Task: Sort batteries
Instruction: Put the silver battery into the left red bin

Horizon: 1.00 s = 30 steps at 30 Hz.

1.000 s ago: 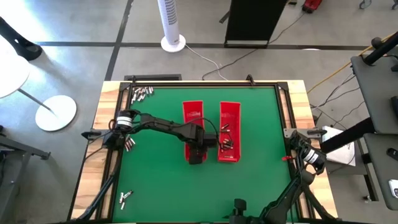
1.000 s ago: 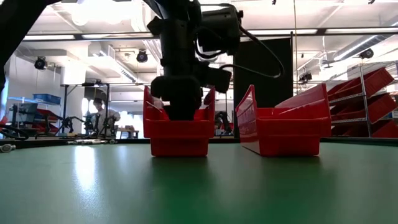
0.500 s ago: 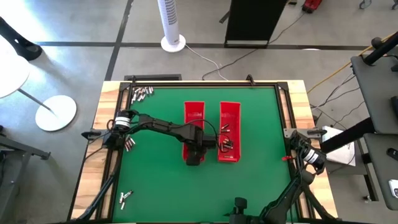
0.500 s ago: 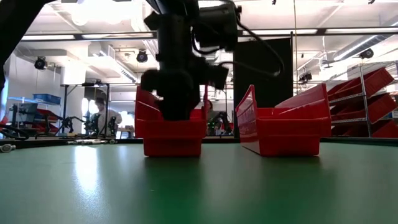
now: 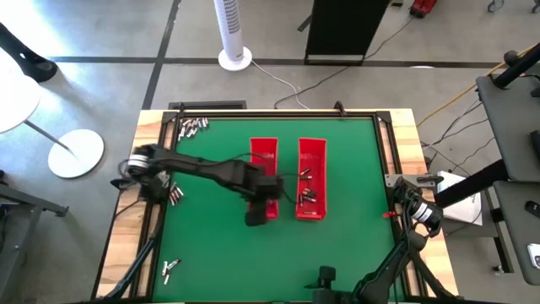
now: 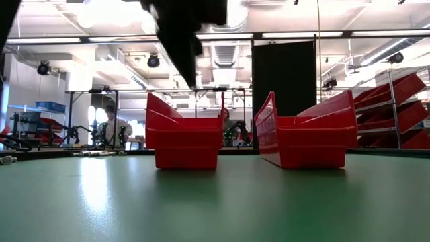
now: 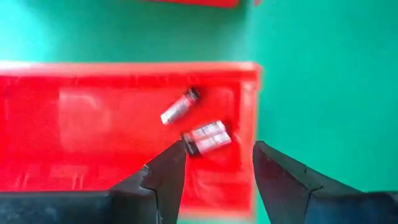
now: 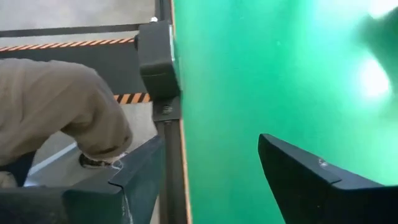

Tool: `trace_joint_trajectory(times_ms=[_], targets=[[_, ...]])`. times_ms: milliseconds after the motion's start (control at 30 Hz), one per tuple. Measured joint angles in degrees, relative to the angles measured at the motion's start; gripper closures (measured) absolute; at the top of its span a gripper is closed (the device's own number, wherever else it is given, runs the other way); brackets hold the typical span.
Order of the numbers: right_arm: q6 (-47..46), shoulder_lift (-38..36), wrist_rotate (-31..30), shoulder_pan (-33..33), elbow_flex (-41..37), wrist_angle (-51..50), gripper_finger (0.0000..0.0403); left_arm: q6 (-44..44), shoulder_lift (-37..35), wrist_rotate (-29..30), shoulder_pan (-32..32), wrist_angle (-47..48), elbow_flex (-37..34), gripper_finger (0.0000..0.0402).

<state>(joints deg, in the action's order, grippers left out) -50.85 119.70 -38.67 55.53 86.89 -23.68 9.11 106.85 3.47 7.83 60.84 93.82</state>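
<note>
Two long red trays stand side by side mid-table: the left tray (image 5: 263,169) and the right tray (image 5: 311,173). In the left wrist view, small silvery batteries (image 7: 180,107) (image 7: 208,137) lie on the left tray's floor near its end wall. My left gripper (image 7: 217,155) hovers open above that end (image 5: 257,213), touching nothing. More batteries (image 5: 306,194) lie in the right tray. Loose batteries rest on the mat at the far left corner (image 5: 192,127), the left side (image 5: 175,195) and the near left (image 5: 170,268). My right gripper (image 8: 211,162) waits open at the table's near edge.
Green mat (image 5: 354,152) lies bare to the right of the trays and along the near side (image 6: 215,202). A black frame rail (image 8: 163,93) runs along the table's right edge. A person's tan-clad limb (image 8: 62,106) shows just beyond the near edge.
My left gripper has risen out of the left tray's near end and drifted a little toward the table's near-left. The left tray has shifted slightly toward the left. The right tray and my right arm have kept still.
</note>
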Motion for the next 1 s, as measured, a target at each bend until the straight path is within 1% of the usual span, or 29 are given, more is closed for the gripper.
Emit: trace_joint_trajectory(times_ms=[67, 167, 300, 400, 500, 633, 733, 767, 867, 933, 1000], targets=[[0.3, 0.0, -0.6, 0.0, -0.5, 0.2, 0.0141, 3.3, -4.4, 0.0, 1.5, 2.2, -0.8, 0.0234], [0.7, 0.0, -3.3, 0.0, -1.2, 0.4, 0.013, 8.7, -11.1, 0.2, 5.4, 4.8, -3.3, 0.0234], [0.4, 0.0, -4.1, 0.0, -2.4, 0.4, 0.0117, 20.7, -19.0, 0.4, 13.5, 5.0, -8.0, 0.0234], [-0.6, 0.0, -4.8, 0.0, -3.2, 0.5, 0.011, 30.7, -22.6, 3.9, 21.5, 4.6, -12.2, 0.0234], [-0.6, 0.0, -4.9, 0.0, -3.5, 0.4, 0.0105, 41.0, -24.7, 6.4, 30.3, 4.5, -17.0, 0.0237], [-0.1, 0.0, -5.0, -0.2, -3.5, 0.5, 0.0099, 57.7, -25.1, 6.3, 40.9, 2.6, -23.8, 0.0243], [0.2, 0.0, -5.0, -0.6, -3.4, 0.5, 0.0095, 69.8, -24.7, 5.4, 47.3, -2.4, -28.9, 0.0244], [0.5, 0.0, -5.0, -0.8, -3.4, 0.5, 0.0094, 73.5, -24.5, 4.3, 48.9, -4.0, -30.5, 0.0244], [1.6, 0.0, -4.9, -1.5, -3.5, 0.5, 0.0092, 82.1, -23.9, 4.0, 52.6, -8.7, -35.0, 0.0244], [2.5, 0.0, -4.8, -2.2, -3.5, 0.5, 0.0093, 86.2, -23.7, 4.1, 54.0, -11.6, -37.5, 0.0244], [3.2, 0.0, -3.6, -2.9, -3.4, 0.5, 0.0095, 88.3, -23.2, 3.8, 55.1, -14.3, -39.5, 0.0244]])
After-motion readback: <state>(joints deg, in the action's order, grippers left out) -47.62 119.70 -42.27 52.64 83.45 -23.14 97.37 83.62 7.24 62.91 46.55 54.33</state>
